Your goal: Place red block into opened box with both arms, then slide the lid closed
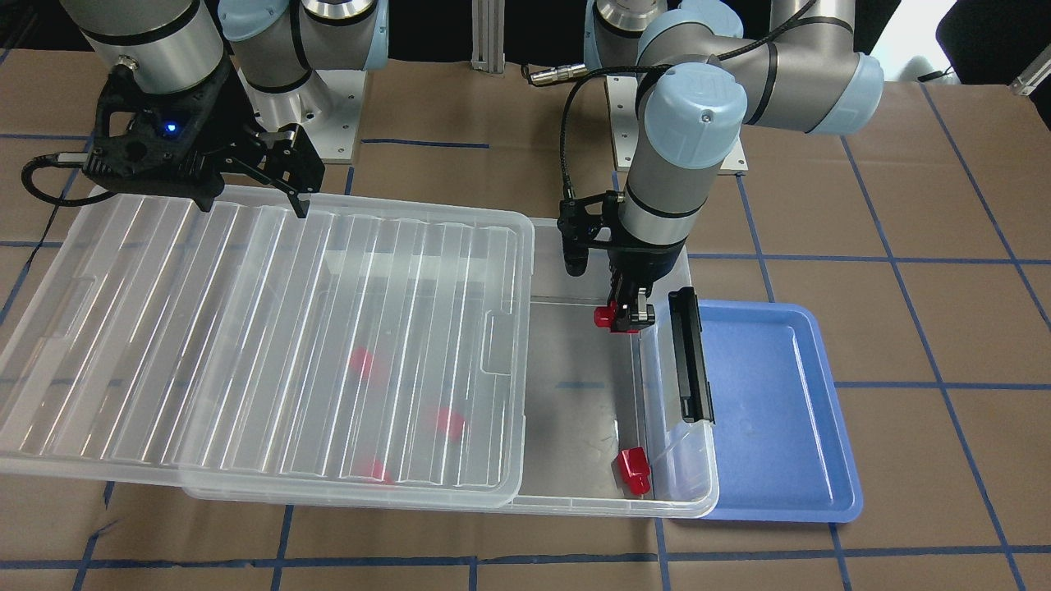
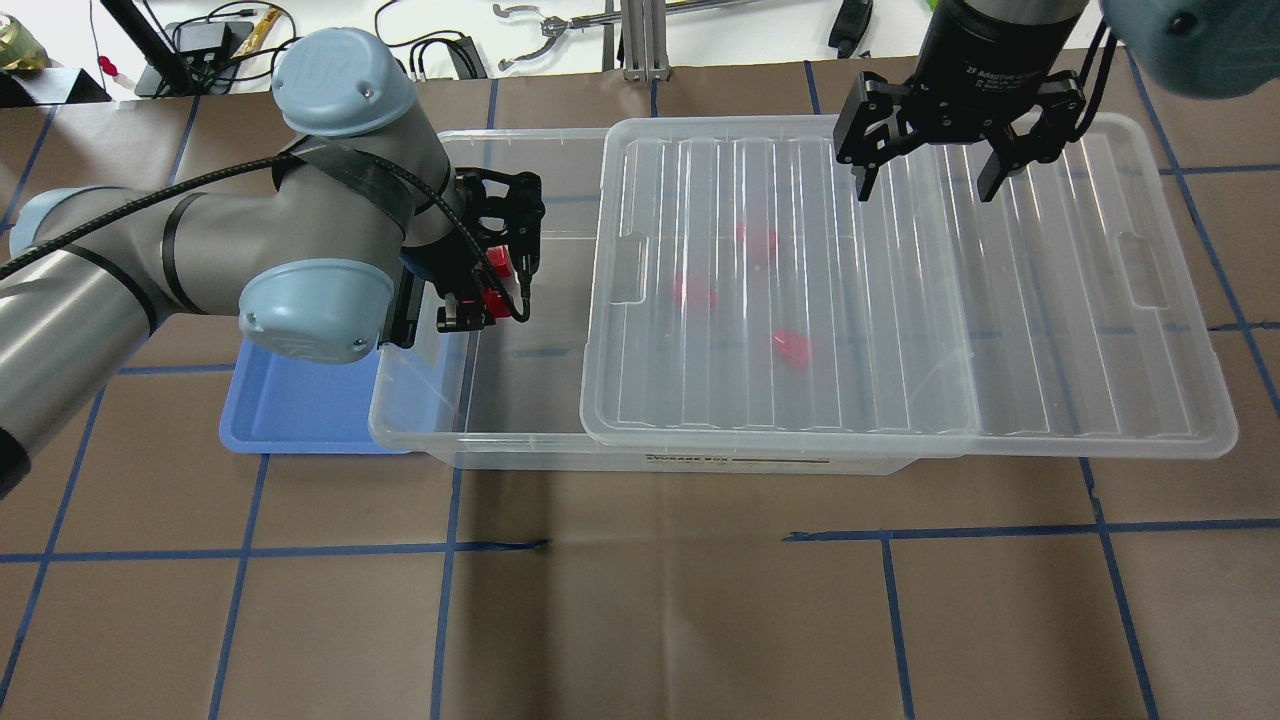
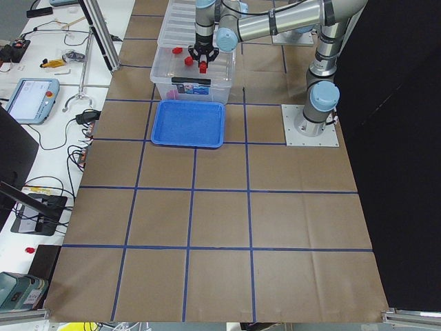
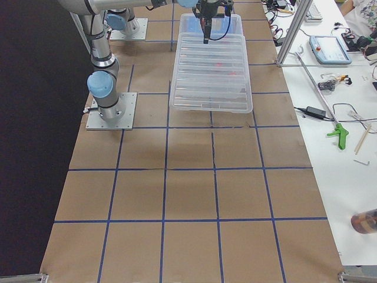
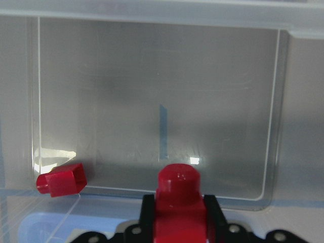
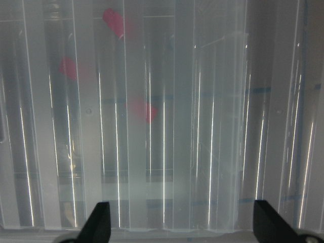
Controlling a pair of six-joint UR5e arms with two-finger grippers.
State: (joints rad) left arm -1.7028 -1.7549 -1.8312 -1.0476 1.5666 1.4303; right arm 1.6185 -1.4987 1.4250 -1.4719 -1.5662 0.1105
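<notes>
My left gripper (image 1: 631, 315) is shut on a red block (image 1: 608, 316), held over the uncovered end of the clear box (image 1: 698, 502) close to its black clip bar (image 1: 690, 355). The left wrist view shows that red block (image 5: 178, 195) between the fingers, above the box floor. Another red block (image 1: 634, 473) lies in the box's near corner. The ribbed lid (image 1: 246, 345) covers most of the box and overhangs its far end. Three red blocks show blurred beneath it. My right gripper (image 2: 926, 188) hangs open just above the lid (image 2: 900, 330), holding nothing.
A blue tray (image 1: 772, 410) lies against the box's clip end, partly under my left arm (image 2: 300, 250). Brown paper with blue tape lines covers the table (image 2: 640, 600). The arm bases stand at the table's back edge.
</notes>
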